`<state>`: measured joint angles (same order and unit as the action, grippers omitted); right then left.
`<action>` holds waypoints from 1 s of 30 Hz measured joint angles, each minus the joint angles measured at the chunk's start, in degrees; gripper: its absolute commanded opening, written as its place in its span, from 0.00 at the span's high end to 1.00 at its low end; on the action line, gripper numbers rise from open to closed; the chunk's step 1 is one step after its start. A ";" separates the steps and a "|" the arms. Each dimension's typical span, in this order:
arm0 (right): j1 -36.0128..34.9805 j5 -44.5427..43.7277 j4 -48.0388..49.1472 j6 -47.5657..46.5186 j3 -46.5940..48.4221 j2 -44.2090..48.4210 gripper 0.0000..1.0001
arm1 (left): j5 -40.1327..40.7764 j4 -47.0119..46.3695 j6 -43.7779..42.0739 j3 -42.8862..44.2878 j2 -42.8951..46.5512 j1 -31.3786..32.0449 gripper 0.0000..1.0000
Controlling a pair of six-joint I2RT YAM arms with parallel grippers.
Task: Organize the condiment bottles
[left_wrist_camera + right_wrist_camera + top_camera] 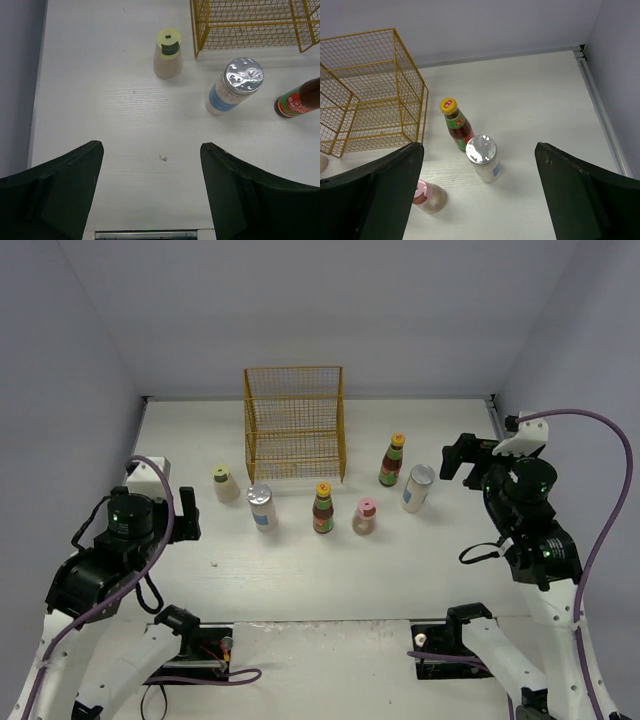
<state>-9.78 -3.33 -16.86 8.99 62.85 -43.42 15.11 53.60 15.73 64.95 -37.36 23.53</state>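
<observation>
Only the top view takes in all six bottles, standing in a loose row in front of the rack (294,423). The green-cap bottle (224,483) is at the left end. The left jar (262,506) stands at its 4 o'clock. The mid sauce bottle (323,508) and the pink-cap bottle (365,516) follow at 3 o'clock. The back sauce bottle (393,461) stands at 1 o'clock of the pink-cap bottle, with the right jar (417,487) just beside it at 4 o'clock.

The left wrist view catches only the green-cap bottle, the left jar and, cut by its right edge, the mid sauce bottle. It also shows a dark patch on the green cap, dents in the jar's silver lid and a small speck on the table. The right wrist view shows the back sauce bottle, the right jar and the pink-cap bottle, this last partly behind a finger.

The left gripper (151,149) is spread wide, holds nothing and touches nothing. It is raised over bare table at 7 o'clock of the green-cap bottle. The right gripper (479,147) is just as wide and empty, raised at 3 o'clock of the right jar.

The table (300,570) is white with a faint grain. A rail runs along its right edge, and plain pale walls (320,310) close it on three sides.
</observation>
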 measured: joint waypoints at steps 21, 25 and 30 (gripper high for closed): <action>0.00 3.06 1.38 -0.07 -0.09 -6.03 0.00 | -14.86 -13.55 1.53 4.46 -25.14 11.72 0.21; 0.00 4.02 1.40 -0.07 -0.09 -6.99 0.00 | -12.52 -19.28 1.92 6.01 -29.99 21.40 0.21; 0.00 5.49 1.46 -0.04 -0.09 -7.04 0.00 | -10.19 -25.90 2.54 6.01 -34.67 26.82 0.21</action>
<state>-9.78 2.15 -15.40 8.95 62.76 -50.46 4.93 27.70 18.26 70.96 -72.03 50.35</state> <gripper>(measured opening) 0.999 0.792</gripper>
